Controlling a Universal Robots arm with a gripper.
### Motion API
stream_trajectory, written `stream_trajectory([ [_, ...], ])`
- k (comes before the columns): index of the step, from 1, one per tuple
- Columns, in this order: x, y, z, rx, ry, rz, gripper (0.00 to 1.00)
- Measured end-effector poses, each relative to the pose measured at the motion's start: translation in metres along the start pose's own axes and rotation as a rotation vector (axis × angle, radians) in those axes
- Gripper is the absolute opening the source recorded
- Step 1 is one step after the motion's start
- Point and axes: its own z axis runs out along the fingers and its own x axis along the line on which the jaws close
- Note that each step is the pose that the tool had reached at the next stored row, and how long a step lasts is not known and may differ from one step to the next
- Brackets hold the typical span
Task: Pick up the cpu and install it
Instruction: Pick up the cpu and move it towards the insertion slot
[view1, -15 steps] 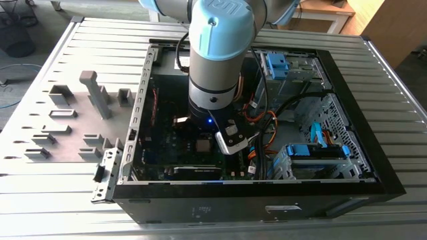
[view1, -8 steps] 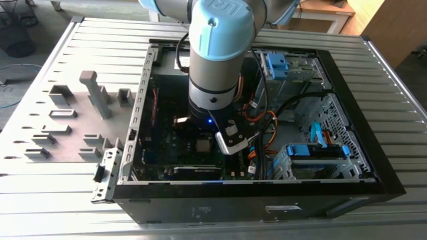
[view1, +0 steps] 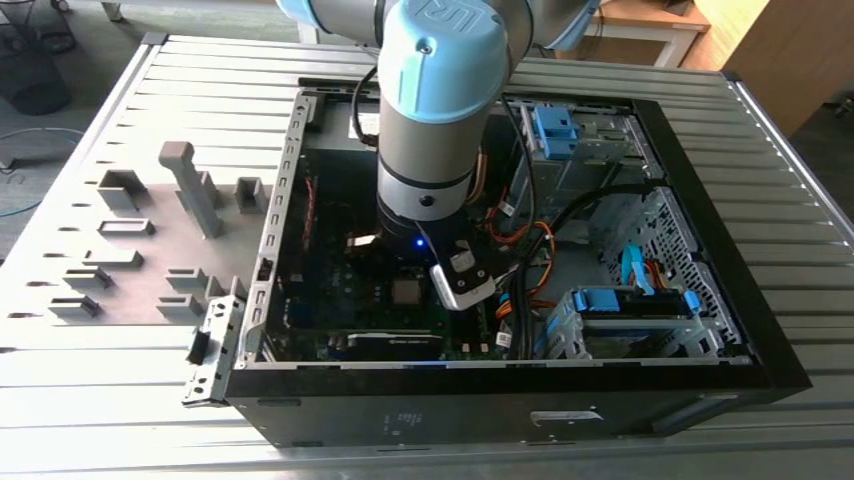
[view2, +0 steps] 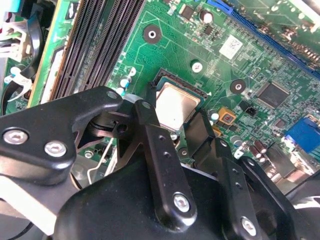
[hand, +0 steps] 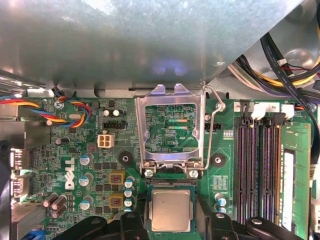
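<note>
First wrist view: the cpu (hand: 171, 210) lies flat in its socket on the green board (hand: 100, 150), silvery top up and square to the socket's edges.
Second wrist view: the same chip (view2: 176, 106) sits in the black socket surround, with memory slots (view2: 95, 45) off to one side.
Gripper: the gripper (hand: 172, 221) straddles the chip, low over the board.
Fingers: apart, one finger (view2: 144, 117) on each side of the chip. They seem to stand just beside its edges and not to clamp it, though the near edges are partly hidden.
Exterior view: the arm (view1: 434, 120) reaches down into the open computer case (view1: 747, 340), which lies on a slatted table (view1: 200, 80).
Done so far: the chip is picked up and placed, and it looks seated.
Not yet done: the metal hold-down frame (hand: 171, 95) is swung up off the socket, and its wire lever (hand: 212, 130) stands unlatched beside it.
Progress: well along, by my judgement, with the socket still open.
Writing: a large white maker's mark (hand: 68, 173) is printed on the board near the round capacitors. A white sticker (view2: 230, 46) carries fine print that cannot be made out.
</note>
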Motion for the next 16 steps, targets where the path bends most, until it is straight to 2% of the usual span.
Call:
stream_trajectory([
  [9,0.0000,0.0000,0.0012,-0.0003,-0.0001,0.000,0.47],
  [16,0.0001,0.0000,-0.0012,-0.0003,-0.0001,0.000,0.47],
])
